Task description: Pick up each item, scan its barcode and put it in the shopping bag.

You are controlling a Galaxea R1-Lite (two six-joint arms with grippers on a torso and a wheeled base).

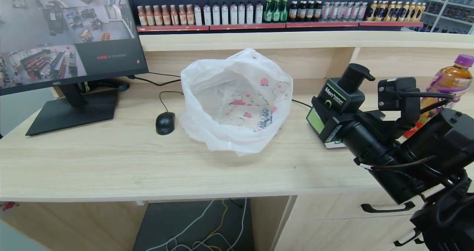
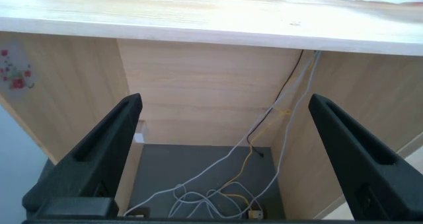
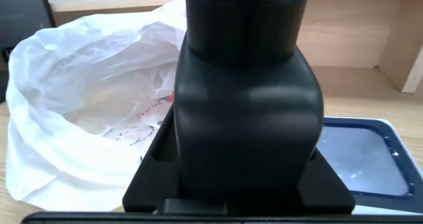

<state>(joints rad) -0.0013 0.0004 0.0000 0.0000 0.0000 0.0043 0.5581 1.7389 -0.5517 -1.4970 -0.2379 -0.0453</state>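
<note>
The right tool (image 1: 330, 119) is shut tight on the one black pump bottle (image 1: 346, 90), just beside the one white shopping bag (image 1: 237, 99) on the counter (image 1: 111, 162). The left tool (image 2: 225, 102) is wide open and holds nothing. The bottle looks hard, smooth and a bit heavy, so it is best held by its fat middle, not the pump. One brown drink bottle (image 1: 450, 80) stands near.

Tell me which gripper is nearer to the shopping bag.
Right. The right gripper, shut on a black pump bottle, is over the counter just to the shopping bag's right. The left gripper hangs open in front of the counter's front edge, facing the cables underneath.
</note>
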